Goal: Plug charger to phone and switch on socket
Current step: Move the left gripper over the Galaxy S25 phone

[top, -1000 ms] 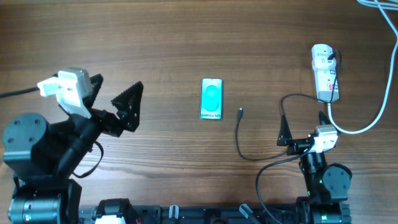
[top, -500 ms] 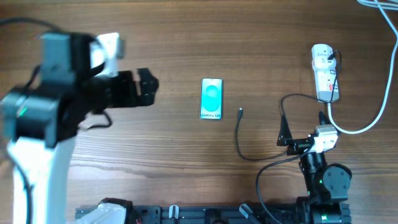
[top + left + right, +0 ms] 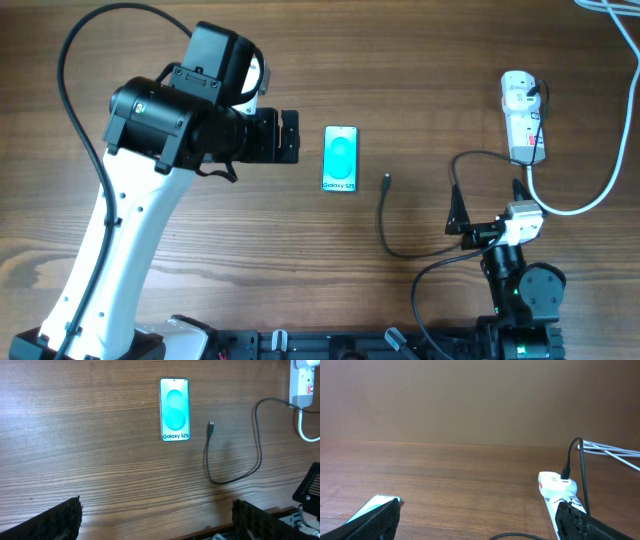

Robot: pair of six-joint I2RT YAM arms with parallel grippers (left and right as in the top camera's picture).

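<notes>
The phone (image 3: pixel 341 158) lies flat at the table's middle, cyan screen up, "Galaxy S25" at its near end; it also shows in the left wrist view (image 3: pixel 174 409). The charger cable (image 3: pixel 400 245) loops from the socket (image 3: pixel 522 118) to its loose connector tip (image 3: pixel 386 181) just right of the phone, apart from it. My left gripper (image 3: pixel 285 137) hovers just left of the phone, open and empty (image 3: pixel 157 522). My right gripper (image 3: pixel 485 215) is held above the table at the front right, open and empty (image 3: pixel 480 522). The socket also shows in the right wrist view (image 3: pixel 557 487).
A thick white cord (image 3: pixel 600 190) runs from the socket's near end round to the right table edge. My left arm's white link (image 3: pixel 110 260) slants over the left of the table. A black rail (image 3: pixel 330 345) lines the front edge.
My left arm has swung up from its folded pose at the front left and reached right; its gripper now sits just left of the phone. The right arm, phone and cable have not moved.
</notes>
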